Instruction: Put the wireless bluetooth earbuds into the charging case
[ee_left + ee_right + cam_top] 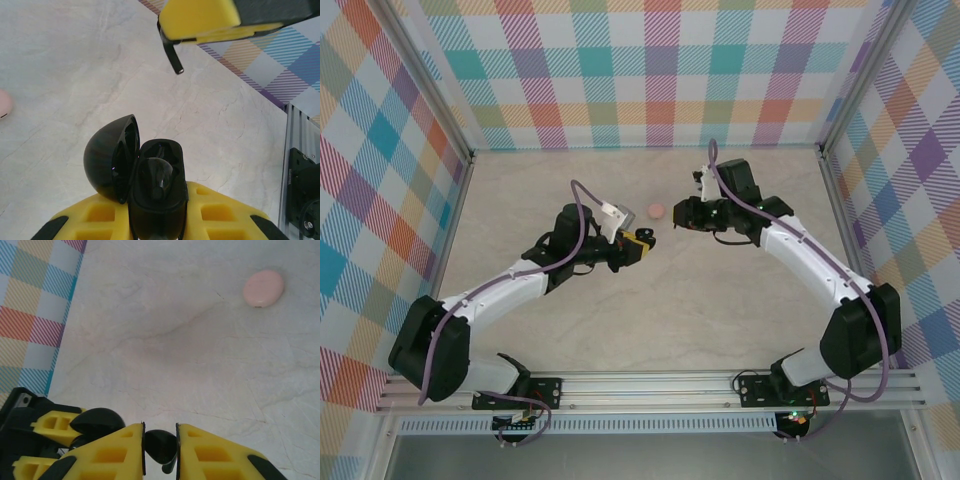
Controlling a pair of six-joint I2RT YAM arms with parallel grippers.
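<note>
My left gripper (157, 206) is shut on the black charging case (159, 210), which it holds off the table with the lid (107, 159) swung open to the left. One black earbud (159, 176) lies in the case's near well. My right gripper (160, 431) is shut on a second black earbud (160, 444), bud between the pads and stem pointing down. In the left wrist view that earbud's stem (174, 56) hangs under the right gripper's yellow finger (200, 17), above and beyond the open case. From above, the two grippers (642, 244) (678, 216) face each other, a short gap apart.
A small pink oval disc (657, 209) lies on the pale table (650, 320) just beyond the grippers, also seen as the pink disc (264, 287). Plaid walls (640, 70) close in three sides. The aluminium rail (650, 385) with the arm bases runs along the near edge.
</note>
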